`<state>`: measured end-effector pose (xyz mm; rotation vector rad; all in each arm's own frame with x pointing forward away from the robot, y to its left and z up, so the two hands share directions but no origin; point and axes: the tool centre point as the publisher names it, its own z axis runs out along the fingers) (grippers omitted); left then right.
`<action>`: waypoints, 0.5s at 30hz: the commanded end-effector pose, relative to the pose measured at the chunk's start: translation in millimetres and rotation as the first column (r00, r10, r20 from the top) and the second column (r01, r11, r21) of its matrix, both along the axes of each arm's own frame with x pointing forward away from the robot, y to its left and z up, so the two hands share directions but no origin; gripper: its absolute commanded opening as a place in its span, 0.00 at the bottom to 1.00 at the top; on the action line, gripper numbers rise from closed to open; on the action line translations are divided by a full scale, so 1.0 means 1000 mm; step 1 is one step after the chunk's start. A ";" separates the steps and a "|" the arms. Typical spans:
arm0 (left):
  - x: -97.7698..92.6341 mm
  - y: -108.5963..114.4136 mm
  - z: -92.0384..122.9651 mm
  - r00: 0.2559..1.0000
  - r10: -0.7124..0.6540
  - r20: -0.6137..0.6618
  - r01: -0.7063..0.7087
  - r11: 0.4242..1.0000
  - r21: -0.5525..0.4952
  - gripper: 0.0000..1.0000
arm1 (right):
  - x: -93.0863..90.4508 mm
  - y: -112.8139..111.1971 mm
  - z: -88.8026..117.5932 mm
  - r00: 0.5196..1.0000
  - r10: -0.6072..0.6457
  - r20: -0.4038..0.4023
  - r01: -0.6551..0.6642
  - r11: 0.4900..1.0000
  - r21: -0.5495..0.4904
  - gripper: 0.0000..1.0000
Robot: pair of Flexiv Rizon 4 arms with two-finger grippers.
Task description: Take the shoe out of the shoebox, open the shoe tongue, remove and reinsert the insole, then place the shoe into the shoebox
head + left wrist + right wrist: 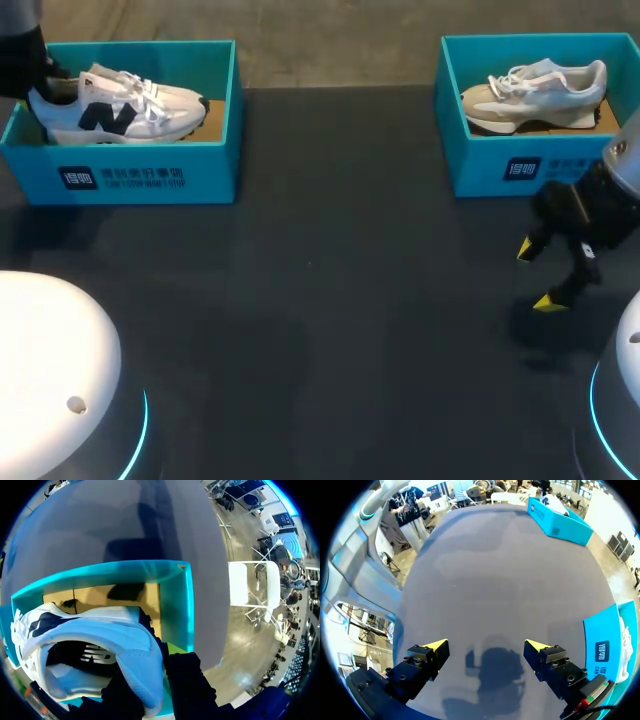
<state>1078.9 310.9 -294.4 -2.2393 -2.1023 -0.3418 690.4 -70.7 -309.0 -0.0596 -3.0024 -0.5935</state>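
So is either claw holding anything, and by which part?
The left claw seems to pinch the white shoe by its heel collar; the right claw is open and empty.

Head camera looks down from behind on the whole worktop [330,300]; left wrist camera hangs close over the left shoebox [182,605], right wrist camera low over the worktop.

Dark table [330,300], second teal shoebox [480,165] at far right, beige shoe [535,95] inside
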 end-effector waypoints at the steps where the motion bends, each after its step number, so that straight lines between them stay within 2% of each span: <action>1: -0.002 -0.001 -0.002 1.000 -0.004 -0.008 0.004 1.000 -0.002 0.00 | -0.001 0.000 0.000 1.000 -0.001 0.001 0.001 1.000 -0.002 1.00; 15: -0.017 -0.004 -0.024 0.998 0.020 -0.055 -0.019 1.000 0.013 0.00 | -0.001 0.000 0.000 1.000 -0.001 0.001 0.001 1.000 -0.002 1.00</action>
